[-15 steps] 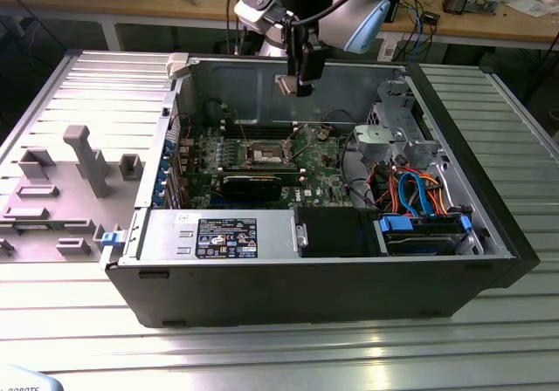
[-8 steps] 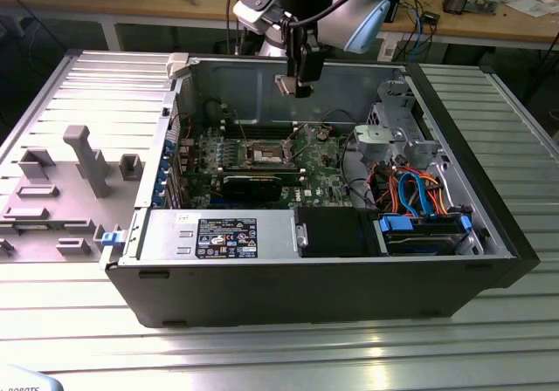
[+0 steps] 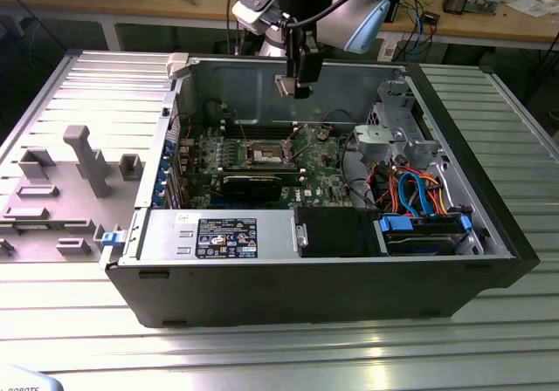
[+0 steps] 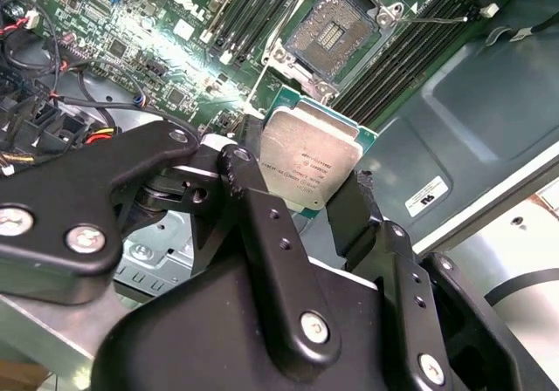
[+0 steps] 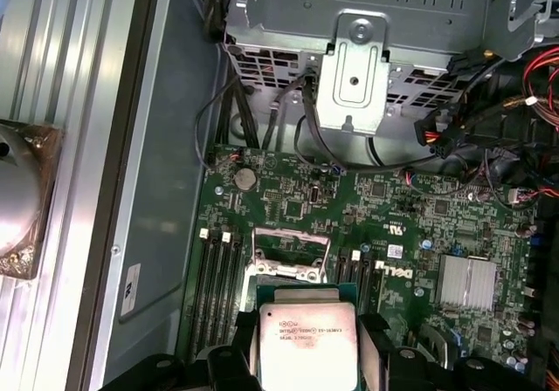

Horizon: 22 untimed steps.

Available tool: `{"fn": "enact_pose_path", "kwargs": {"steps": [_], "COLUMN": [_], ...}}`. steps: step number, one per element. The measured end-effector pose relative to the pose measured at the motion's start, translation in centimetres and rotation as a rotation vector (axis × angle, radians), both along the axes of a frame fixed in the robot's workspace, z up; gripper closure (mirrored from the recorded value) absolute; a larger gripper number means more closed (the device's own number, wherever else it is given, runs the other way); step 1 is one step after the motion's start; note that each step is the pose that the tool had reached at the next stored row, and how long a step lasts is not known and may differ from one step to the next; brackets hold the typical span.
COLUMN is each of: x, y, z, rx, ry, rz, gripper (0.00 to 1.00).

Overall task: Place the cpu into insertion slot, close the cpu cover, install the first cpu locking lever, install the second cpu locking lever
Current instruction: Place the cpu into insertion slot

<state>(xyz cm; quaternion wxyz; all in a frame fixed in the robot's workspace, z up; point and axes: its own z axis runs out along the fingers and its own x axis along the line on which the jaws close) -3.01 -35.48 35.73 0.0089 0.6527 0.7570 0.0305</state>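
My gripper (image 3: 300, 84) hangs above the open computer case, shut on the cpu (image 3: 286, 85), a flat square chip with a dull silvery top. In both wrist views the cpu (image 4: 311, 159) (image 5: 307, 343) sits clamped between the black fingers (image 4: 247, 174). The insertion slot (image 4: 335, 28) lies below on the green motherboard, apart from the chip, its dark centre bare inside a silvery rim. In the exterior view the insertion slot (image 3: 266, 153) is under and in front of the gripper. A square metal frame (image 5: 291, 250), probably the cpu cover, stands at the socket. A thin wire lever (image 4: 437, 20) sticks out beside the socket.
A black graphics card (image 3: 253, 184) lies just in front of the socket, with memory slots (image 4: 253, 7) alongside. The silver drive cage (image 3: 393, 138) and orange and blue cables (image 3: 419, 195) fill the exterior view's right. A power supply (image 3: 218, 236) lines the front wall. A grey fixture plate (image 3: 70, 181) lies outside.
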Motion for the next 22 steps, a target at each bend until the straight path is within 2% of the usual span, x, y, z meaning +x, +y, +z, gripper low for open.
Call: {"fn": "enact_pose_path", "kwargs": {"steps": [9,11,17,18,21,22], "x": [-0.06,-0.09,-0.14,-0.15,-0.15,-0.15], "y": [0.0,0.0,0.0,0.0,0.03,0.04], "z": [-0.17,-0.25,-0.42,-0.46,-0.63,-0.67], "rx": [0.0002,0.0,0.0,-0.0001,-0.0003,-0.0003], "ry": [0.0045,0.0092,0.0168,0.0191,0.0333,0.0358], "rz": [-0.022,-0.034,-0.051,-0.056,-0.075,-0.079], "gripper": [0.46,0.46,0.46,0.46,0.46,0.46]}}
